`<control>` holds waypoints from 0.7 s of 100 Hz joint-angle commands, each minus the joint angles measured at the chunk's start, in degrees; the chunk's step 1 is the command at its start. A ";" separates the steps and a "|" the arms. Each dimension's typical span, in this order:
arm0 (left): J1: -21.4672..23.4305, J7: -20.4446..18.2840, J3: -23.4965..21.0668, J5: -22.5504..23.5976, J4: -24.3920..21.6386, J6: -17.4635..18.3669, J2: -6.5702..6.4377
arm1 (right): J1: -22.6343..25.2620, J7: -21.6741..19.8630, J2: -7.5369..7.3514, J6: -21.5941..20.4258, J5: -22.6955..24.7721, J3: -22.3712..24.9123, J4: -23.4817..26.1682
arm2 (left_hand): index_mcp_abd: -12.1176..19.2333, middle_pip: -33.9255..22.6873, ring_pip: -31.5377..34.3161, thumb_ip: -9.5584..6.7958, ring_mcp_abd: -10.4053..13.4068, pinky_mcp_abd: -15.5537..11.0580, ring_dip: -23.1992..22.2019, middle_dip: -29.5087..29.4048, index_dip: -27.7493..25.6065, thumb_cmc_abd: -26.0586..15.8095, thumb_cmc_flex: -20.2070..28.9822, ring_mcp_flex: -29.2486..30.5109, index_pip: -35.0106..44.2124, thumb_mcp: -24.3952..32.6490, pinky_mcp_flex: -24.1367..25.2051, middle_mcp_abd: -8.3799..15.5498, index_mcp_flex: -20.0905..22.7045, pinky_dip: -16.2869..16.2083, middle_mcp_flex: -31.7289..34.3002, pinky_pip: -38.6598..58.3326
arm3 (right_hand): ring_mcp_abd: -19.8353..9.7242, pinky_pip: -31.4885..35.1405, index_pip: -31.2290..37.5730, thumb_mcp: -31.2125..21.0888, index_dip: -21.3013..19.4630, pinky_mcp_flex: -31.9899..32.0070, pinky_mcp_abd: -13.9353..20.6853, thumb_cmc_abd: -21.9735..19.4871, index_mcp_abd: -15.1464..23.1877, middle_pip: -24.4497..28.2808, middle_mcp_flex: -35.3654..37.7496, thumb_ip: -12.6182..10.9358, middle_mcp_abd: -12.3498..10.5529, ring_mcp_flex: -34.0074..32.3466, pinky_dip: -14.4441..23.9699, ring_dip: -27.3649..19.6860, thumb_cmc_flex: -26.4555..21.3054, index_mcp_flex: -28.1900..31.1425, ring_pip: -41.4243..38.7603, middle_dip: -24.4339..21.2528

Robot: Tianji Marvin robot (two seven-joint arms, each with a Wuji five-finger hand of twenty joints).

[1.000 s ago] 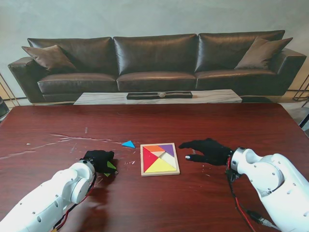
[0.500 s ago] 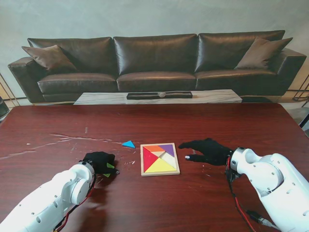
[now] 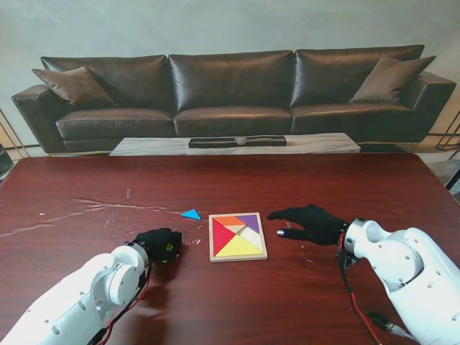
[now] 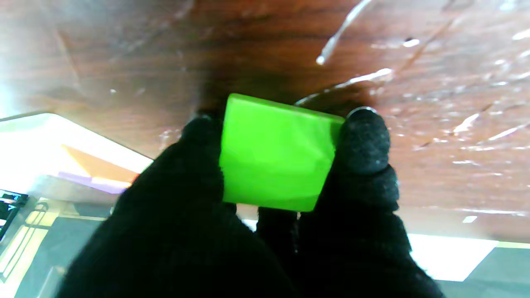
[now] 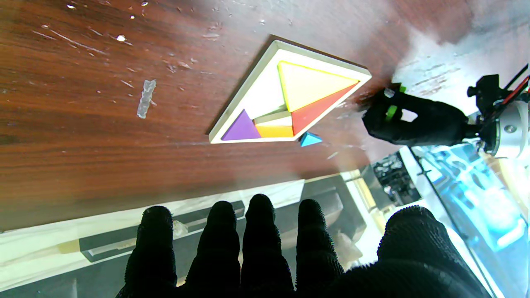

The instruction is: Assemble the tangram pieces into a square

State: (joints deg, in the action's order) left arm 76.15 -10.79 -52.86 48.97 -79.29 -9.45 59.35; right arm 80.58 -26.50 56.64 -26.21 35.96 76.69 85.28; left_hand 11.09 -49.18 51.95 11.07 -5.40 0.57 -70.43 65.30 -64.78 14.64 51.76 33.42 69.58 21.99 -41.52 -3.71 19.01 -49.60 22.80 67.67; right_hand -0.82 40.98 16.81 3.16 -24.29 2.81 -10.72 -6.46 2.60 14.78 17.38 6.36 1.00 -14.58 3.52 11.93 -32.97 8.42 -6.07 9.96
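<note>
Table (image 3: 302,295): left hand (image 3: 159,244) pinching green square (image 4: 276,153).

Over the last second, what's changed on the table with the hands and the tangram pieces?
The left hand, shut on the green piece, moved right toward the wooden tray and slightly nearer to me. The right hand stayed open beside the tray's right edge. The blue triangle and the pieces in the tray did not move.
</note>
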 commanded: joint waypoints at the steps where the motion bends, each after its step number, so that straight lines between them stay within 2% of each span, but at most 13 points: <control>1: 2.87 -2.55 1.54 -0.30 2.47 -0.47 -0.19 | 0.22 -0.14 0.02 0.09 0.31 -0.11 0.07 | 0.21 6.59 -3.20 -7.28 0.26 -7.07 -1.28 -4.56 0.11 9.74 15.57 -1.25 0.06 6.57 1.37 -1.33 0.38 -2.24 -1.83 -0.18 | -0.33 -0.07 0.12 -0.32 0.09 0.80 -0.47 0.17 1.14 0.56 0.55 -1.43 0.09 -0.88 -0.33 0.64 -0.68 -0.75 0.02 0.43; 15: 3.06 -3.93 1.34 -0.66 1.75 -0.76 -0.37 | 0.18 -0.15 0.02 0.09 0.30 -0.15 0.05 | 1.37 6.66 -6.02 -6.18 -1.09 -5.04 -3.18 -2.83 -2.79 11.53 16.69 -1.31 0.26 10.34 4.56 -0.62 3.01 -2.61 0.51 0.93 | -0.46 -0.10 0.15 -0.39 0.08 0.80 -0.32 0.17 1.09 0.60 0.61 -1.46 0.09 -0.92 -0.36 0.64 -0.94 -0.72 0.01 0.45; 27: 3.24 -2.48 0.97 -0.74 1.95 -0.88 -0.07 | 0.17 -0.46 -0.02 0.37 0.23 -0.17 0.13 | 1.56 6.35 -7.34 -5.77 -2.54 -3.58 -3.80 -0.25 -4.50 12.50 16.74 0.52 1.28 12.38 4.53 0.55 6.31 -1.98 5.57 2.73 | -0.74 -0.12 0.18 -0.36 0.08 0.75 0.03 0.20 1.05 0.81 0.76 -1.46 0.19 -1.01 -0.42 0.64 -1.05 -0.67 -0.03 0.55; 42: 3.39 -1.64 0.33 -2.51 1.77 -1.60 0.33 | 0.10 -0.70 -0.05 0.48 0.01 -0.33 0.13 | -1.86 4.74 -9.17 -5.41 -2.97 -2.33 -3.32 0.05 -4.75 13.30 16.42 0.44 1.08 13.95 5.75 1.60 6.84 -0.02 6.61 0.96 | -1.59 -0.15 0.53 -0.34 -0.01 0.33 1.28 0.09 0.47 2.03 1.68 -1.46 0.97 -1.75 -0.55 0.65 -1.18 0.00 -0.37 1.12; 46: 3.44 -2.47 0.25 -2.89 1.31 -2.37 0.25 | 0.06 -0.72 -0.05 0.47 -0.01 -0.39 0.10 | -2.83 4.86 -10.26 -5.16 -3.09 -2.23 -3.39 -0.50 -4.17 12.84 16.98 -0.22 0.62 13.36 6.53 1.66 6.12 1.20 5.70 -0.04 | -1.80 -0.33 0.59 -0.35 -0.01 0.32 1.70 0.03 0.40 2.33 1.74 -1.46 1.02 -1.83 -0.64 0.64 -1.23 0.09 -0.47 1.26; 49: 3.62 -2.39 0.12 -2.69 1.26 -2.64 0.28 | 0.01 -0.76 -0.06 0.45 -0.02 -0.44 0.06 | -3.35 4.73 -11.04 -6.07 -3.03 -2.34 -3.55 -0.97 -3.70 12.90 16.80 -0.28 0.66 14.40 6.93 1.77 5.82 4.48 5.44 0.08 | -1.82 -0.43 0.67 -0.34 -0.02 0.21 1.98 -0.06 0.29 2.59 1.90 -1.45 1.16 -1.99 -0.71 0.64 -1.22 0.22 -0.60 1.38; 54: 3.72 -2.38 -0.15 -2.74 1.27 -2.43 0.25 | -0.08 -0.84 -0.07 0.49 -0.11 -0.54 0.00 | -4.21 4.49 -12.07 -6.71 -3.21 -1.59 -3.52 -1.62 -3.81 13.34 16.89 -0.91 0.47 16.39 7.72 2.06 5.54 7.64 4.54 -0.15 | -1.91 -0.60 0.77 -0.35 -0.02 0.07 2.27 -0.15 0.15 2.98 2.14 -1.45 1.26 -2.07 -0.80 0.63 -1.28 0.39 -0.76 1.57; 59: 3.84 -3.18 -0.25 -2.57 1.02 -2.64 0.10 | -0.16 -0.92 -0.07 0.59 -0.22 -0.64 -0.06 | -4.82 3.65 -12.47 -6.88 -3.39 -1.11 -4.14 -2.23 -4.04 14.09 17.21 -1.68 0.17 19.01 9.11 2.20 5.03 8.80 3.32 0.63 | -1.86 -0.74 0.83 -0.30 -0.01 -0.04 2.38 -0.21 0.16 3.24 2.16 -1.43 1.24 -2.20 -0.88 0.63 -1.24 0.46 -0.96 1.70; 63: 3.88 -3.82 -0.34 -2.17 0.90 -2.51 -0.07 | -0.25 -0.92 -0.06 0.62 -0.31 -0.74 -0.14 | -4.99 2.50 -12.75 -6.41 -3.45 -0.56 -4.14 -3.36 -4.21 15.49 16.97 -1.77 0.11 23.27 9.66 2.52 4.94 10.32 2.54 1.47 | -1.87 -0.81 0.90 -0.30 0.00 -0.19 2.48 -0.22 0.06 3.44 2.15 -1.43 1.38 -2.15 -0.93 0.61 -1.26 0.53 -1.06 1.79; 68: 3.90 -4.59 -0.27 -1.94 0.74 -2.83 -0.21 | -0.35 -0.92 -0.05 0.68 -0.46 -0.87 -0.21 | -5.36 0.90 -13.49 -4.52 -3.48 1.02 -4.07 -5.32 -4.13 17.79 17.55 -1.87 -0.01 30.19 10.62 3.31 4.97 12.29 1.33 2.01 | -1.86 -0.90 0.94 -0.29 0.01 -0.28 2.59 -0.30 0.06 3.66 2.22 -1.43 1.35 -2.16 -0.97 0.60 -1.26 0.54 -1.20 1.89; 70: 3.89 -4.74 -0.24 -1.82 0.75 -2.89 -0.26 | -0.39 -0.92 -0.05 0.68 -0.51 -0.93 -0.24 | -5.32 0.21 -13.59 -3.26 -3.42 1.54 -3.92 -6.48 -4.00 18.79 17.87 -1.66 -0.02 33.27 10.80 3.61 5.08 13.05 0.98 2.39 | -1.91 -0.94 0.97 -0.27 0.02 -0.32 2.67 -0.32 -0.02 3.71 2.16 -1.42 1.40 -2.15 -0.99 0.59 -1.24 0.57 -1.25 1.92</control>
State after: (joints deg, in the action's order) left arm 77.61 -13.30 -54.29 46.97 -81.86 -11.65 59.79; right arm 80.10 -27.31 56.59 -25.67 35.47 76.07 84.98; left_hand 5.79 -47.90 43.44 9.70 -9.03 9.63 -76.37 63.09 -68.37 24.58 55.49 30.16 68.24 40.76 -30.84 -2.28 23.59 -40.13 25.85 69.69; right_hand -0.97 40.97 17.46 3.16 -24.29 2.72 -9.70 -6.46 2.60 17.32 18.00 6.36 2.19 -15.78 3.52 11.93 -32.97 8.67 -6.95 11.35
